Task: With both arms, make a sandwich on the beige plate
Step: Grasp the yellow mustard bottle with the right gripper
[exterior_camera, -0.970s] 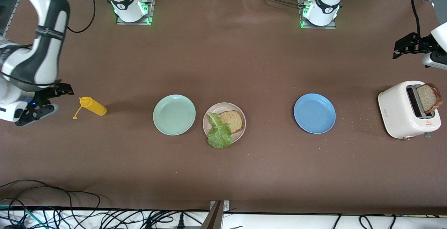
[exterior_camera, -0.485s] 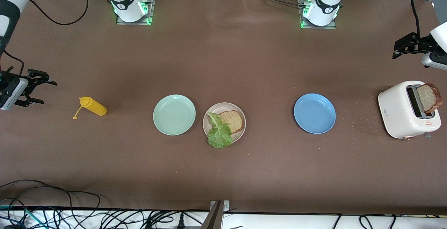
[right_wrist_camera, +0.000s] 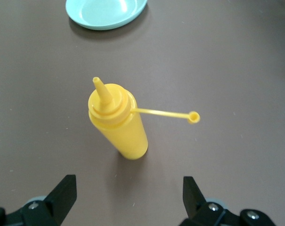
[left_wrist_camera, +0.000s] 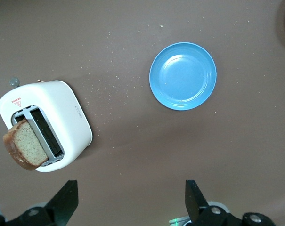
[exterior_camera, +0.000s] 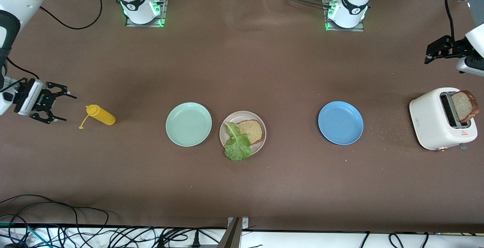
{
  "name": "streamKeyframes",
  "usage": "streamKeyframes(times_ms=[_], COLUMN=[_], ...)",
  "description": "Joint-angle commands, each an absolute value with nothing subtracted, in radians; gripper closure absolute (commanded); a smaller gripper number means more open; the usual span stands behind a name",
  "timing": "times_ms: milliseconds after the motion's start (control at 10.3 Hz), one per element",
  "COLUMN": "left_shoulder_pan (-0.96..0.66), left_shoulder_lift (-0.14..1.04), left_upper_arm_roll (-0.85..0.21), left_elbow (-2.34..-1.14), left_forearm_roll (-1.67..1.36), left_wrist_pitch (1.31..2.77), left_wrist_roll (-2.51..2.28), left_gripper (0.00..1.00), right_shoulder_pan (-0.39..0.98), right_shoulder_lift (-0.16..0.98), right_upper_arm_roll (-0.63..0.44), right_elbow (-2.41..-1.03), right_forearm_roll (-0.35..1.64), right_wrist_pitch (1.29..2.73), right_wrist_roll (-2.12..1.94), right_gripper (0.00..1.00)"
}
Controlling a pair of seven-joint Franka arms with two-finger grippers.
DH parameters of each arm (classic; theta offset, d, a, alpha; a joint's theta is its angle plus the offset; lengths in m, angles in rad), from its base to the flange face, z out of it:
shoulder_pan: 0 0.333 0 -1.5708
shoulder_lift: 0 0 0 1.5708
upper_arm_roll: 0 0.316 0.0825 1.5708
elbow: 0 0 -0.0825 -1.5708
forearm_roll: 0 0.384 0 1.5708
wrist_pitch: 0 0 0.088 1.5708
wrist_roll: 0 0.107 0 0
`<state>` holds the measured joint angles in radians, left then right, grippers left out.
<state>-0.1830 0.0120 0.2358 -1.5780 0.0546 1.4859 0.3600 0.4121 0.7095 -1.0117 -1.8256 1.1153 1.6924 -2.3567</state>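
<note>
The beige plate (exterior_camera: 239, 116) lies mid-table and carries one brown bread slice (exterior_camera: 252, 130). A green lettuce leaf (exterior_camera: 237, 144) partly covers that slice and hangs over the plate's rim toward the front camera. A second bread slice (exterior_camera: 464, 106) (left_wrist_camera: 24, 148) stands in the slot of a white toaster (exterior_camera: 435, 121) (left_wrist_camera: 67, 115) at the left arm's end. My left gripper (exterior_camera: 428, 54) (left_wrist_camera: 131, 188) hangs open and empty over the table by the toaster. My right gripper (exterior_camera: 69, 109) (right_wrist_camera: 128, 188) is open and empty, low beside a standing yellow squeeze bottle (exterior_camera: 101, 115) (right_wrist_camera: 118, 125).
A mint-green plate (exterior_camera: 188, 124) (right_wrist_camera: 104, 12) sits beside the beige plate toward the right arm's end. A blue plate (exterior_camera: 340, 122) (left_wrist_camera: 182, 75) lies toward the toaster, with crumbs (exterior_camera: 389, 134) between them. Cables (exterior_camera: 75, 229) run along the table's front edge.
The right arm has swung and turned its wrist; its gripper now faces the yellow bottle and is closer to it than half a second ago. The left arm has hardly moved.
</note>
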Motion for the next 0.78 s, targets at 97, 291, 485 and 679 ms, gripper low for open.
streamKeyframes(times_ms=[97,291,485,679], left_shoulder_pan=[-0.178,-0.179,-0.179,-0.178], left_shoulder_lift=[0.026,0.026,0.026,0.026], left_upper_arm_roll=[0.238,0.236,0.238,0.236], left_elbow=[-1.546,-1.546,-1.546,-1.546], left_forearm_roll=[0.028,0.028,0.029,0.029], left_wrist_pitch=[1.463,1.463,1.463,1.463], left_wrist_roll=[0.377,0.376,0.376,0.376], left_gripper=[0.00,0.00,0.00,0.00], right_shoulder_pan=[0.387,0.388,0.391,0.388], right_shoulder_lift=[0.756,0.785,0.785,0.785], right_upper_arm_roll=[-0.941,-0.922,-0.893,-0.861], right_elbow=[-1.825,-1.819,-1.815,-1.812], right_forearm_roll=[1.196,1.213,1.213,1.229], right_wrist_pitch=[1.701,1.724,1.750,1.766], right_wrist_roll=[-2.509,-2.533,-2.534,-2.534], right_gripper=[0.00,0.00,0.00,0.00])
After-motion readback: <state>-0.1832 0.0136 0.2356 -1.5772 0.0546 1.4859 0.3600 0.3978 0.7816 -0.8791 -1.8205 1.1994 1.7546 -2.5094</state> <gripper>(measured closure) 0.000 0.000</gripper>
